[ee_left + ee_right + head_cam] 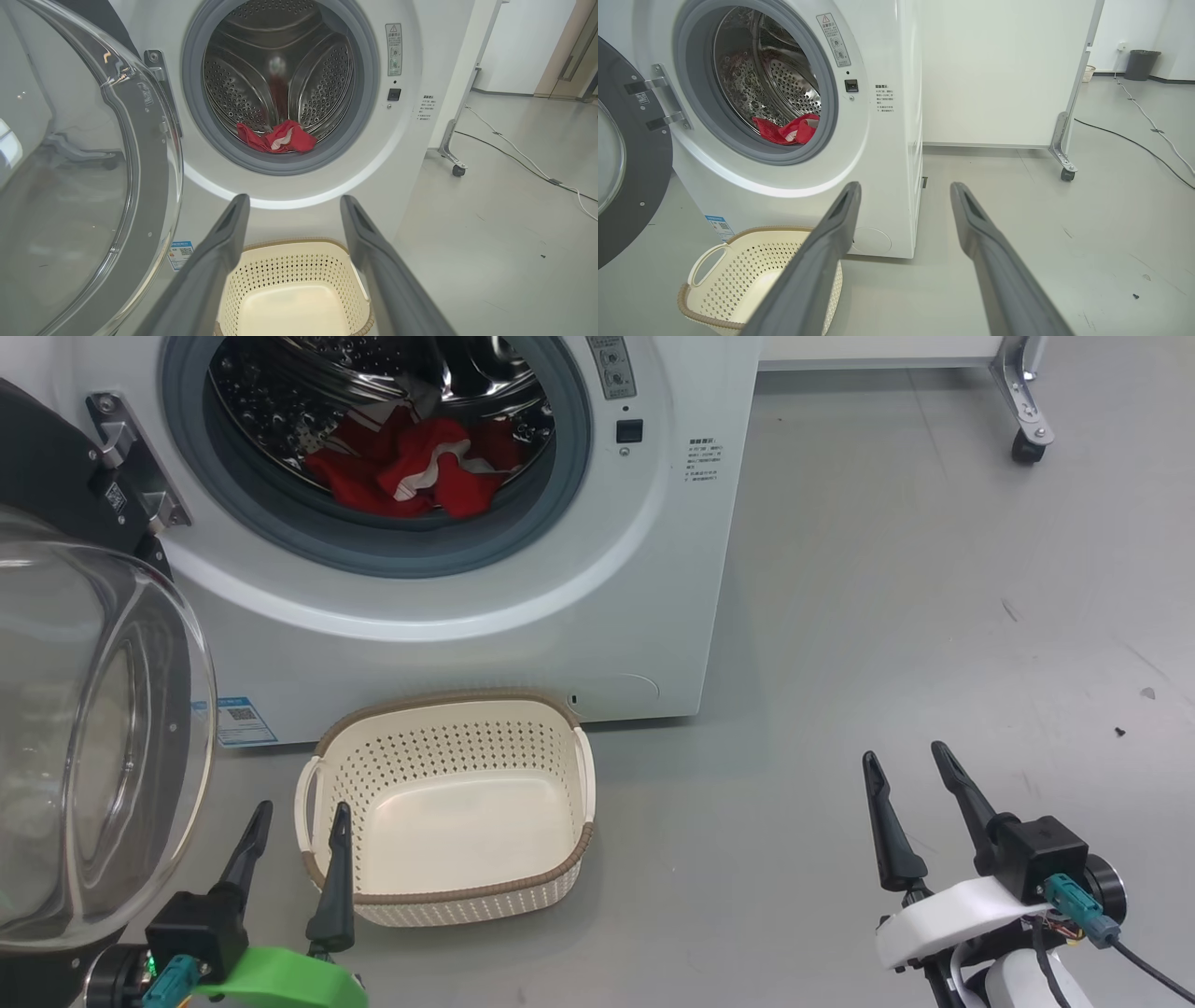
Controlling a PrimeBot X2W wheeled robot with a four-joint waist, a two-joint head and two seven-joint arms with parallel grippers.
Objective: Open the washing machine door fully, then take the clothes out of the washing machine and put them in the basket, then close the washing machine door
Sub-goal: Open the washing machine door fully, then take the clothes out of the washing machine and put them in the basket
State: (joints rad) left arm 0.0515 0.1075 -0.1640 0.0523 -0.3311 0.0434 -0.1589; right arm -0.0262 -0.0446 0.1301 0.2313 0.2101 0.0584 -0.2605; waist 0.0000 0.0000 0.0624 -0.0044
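The white washing machine [579, 607] [420, 60] [887, 154] stands ahead with its door [93, 728] [84, 186] [626, 186] swung wide open to the left, glass bowl bulging toward me. Red clothes [411, 467] [275, 137] [787, 130] with white trim lie at the bottom of the steel drum. The cream basket [448, 887] [289, 266] [733, 270] sits on the floor in front of the machine, with nothing in it. My left gripper [301, 812] [294, 205] hovers open at the basket's left handle. Over bare floor to the right, my right gripper [907, 756] [906, 191] is open too.
A white panel on castor wheels [1027, 439] [1064, 168] [455, 165] stands right of the machine. Cables [528, 168] [1148, 121] run across the grey floor further right. A dark bin [1141, 65] stands by the far wall.
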